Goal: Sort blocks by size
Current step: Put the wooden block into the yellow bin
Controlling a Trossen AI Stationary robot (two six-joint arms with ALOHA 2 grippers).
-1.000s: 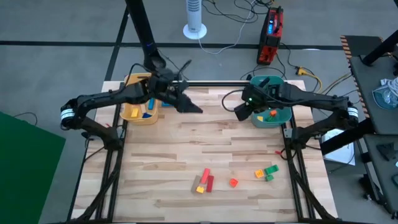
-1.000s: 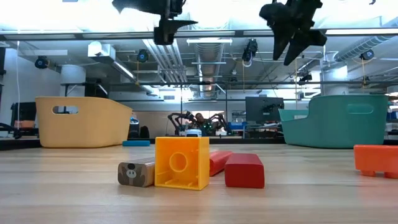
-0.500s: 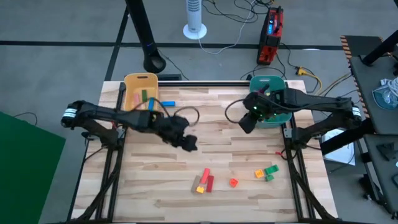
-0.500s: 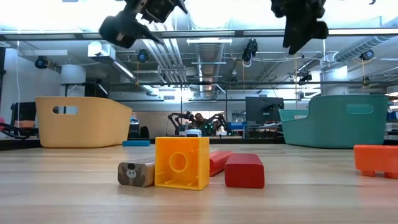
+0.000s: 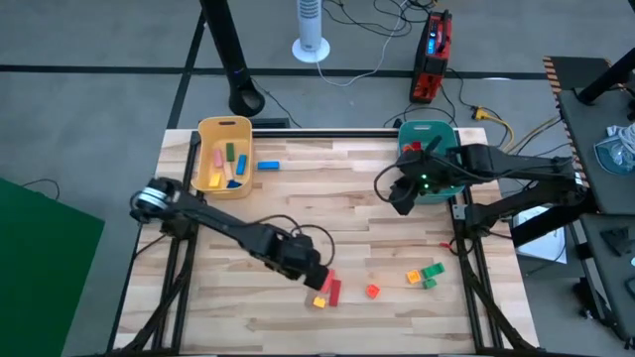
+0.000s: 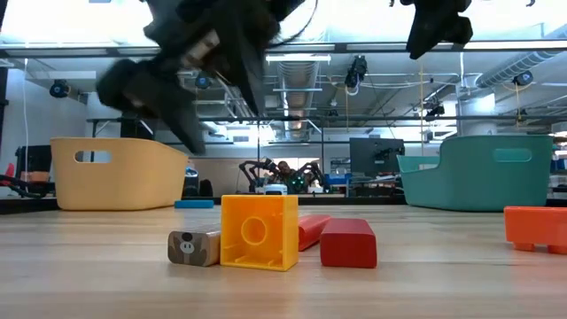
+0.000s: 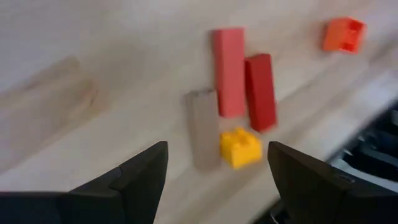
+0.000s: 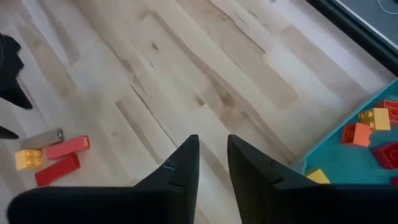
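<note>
Above the front of the counter (image 5: 248, 198), the left hand (image 5: 310, 270) hangs wide open and empty — just beside a cluster of blocks (image 5: 325, 289). The right hand (image 5: 400, 198) hovers by the teal bin (image 5: 429, 130), fingers nearly closed, holding nothing.

left tool (image 5: 316, 279) agape, right tool (image 5: 394, 199) — near-closed

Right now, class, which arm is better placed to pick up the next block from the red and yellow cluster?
Left: its gripper hovers open by the cluster; the right gripper is near the teal bin.
</note>
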